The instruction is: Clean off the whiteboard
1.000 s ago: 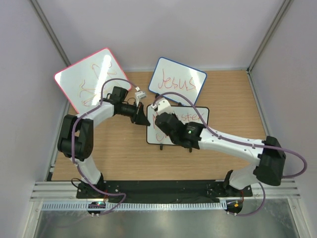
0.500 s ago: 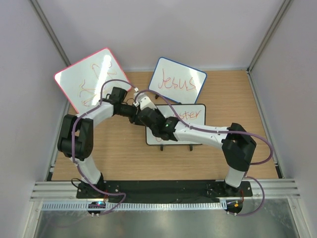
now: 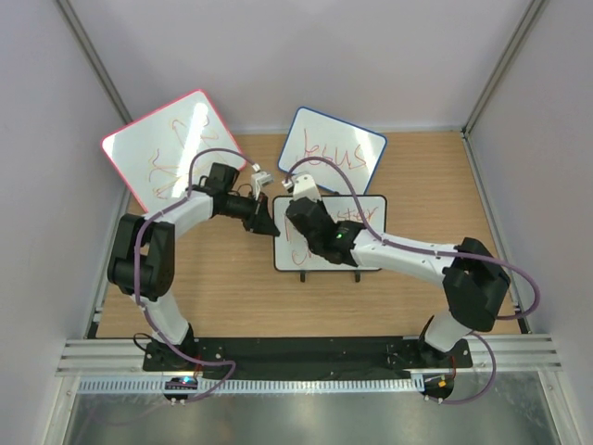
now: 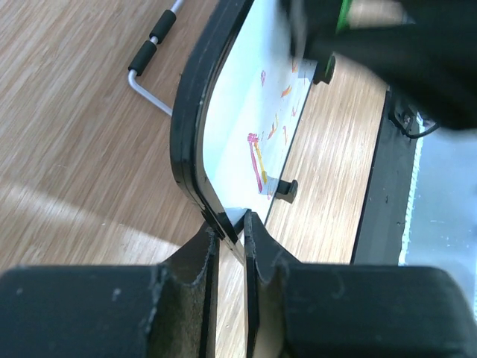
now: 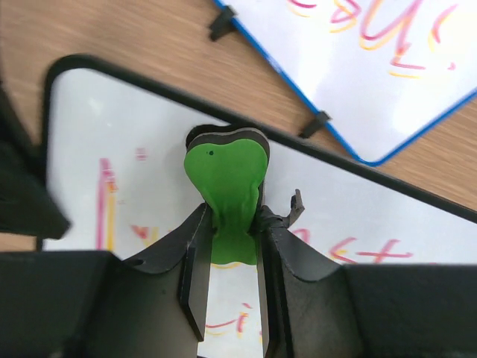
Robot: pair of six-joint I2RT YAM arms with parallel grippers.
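Note:
The black-framed whiteboard [image 3: 366,218] stands tilted on the table with red writing on it; it also shows in the right wrist view [image 5: 119,134] and edge-on in the left wrist view [image 4: 246,97]. My left gripper [image 3: 267,224] is shut on the board's left frame edge [image 4: 195,142]. My right gripper [image 3: 298,199] is shut on a green eraser [image 5: 223,175] with a black felt base, pressed on the board's upper left area. Red strokes [image 5: 104,194] remain left of the eraser and below it.
A blue-framed board reading "Jesus" [image 3: 331,148] lies behind the black-framed one and shows in the right wrist view [image 5: 373,52]. A larger pink-red-framed board [image 3: 171,144] with scribbles leans at the back left. A thin metal foot [image 4: 149,63] sticks out beside the board.
My right gripper swept the eraser across the board's left part, far left half a second ago, now back right and up. The left gripper stayed clamped on the edge.

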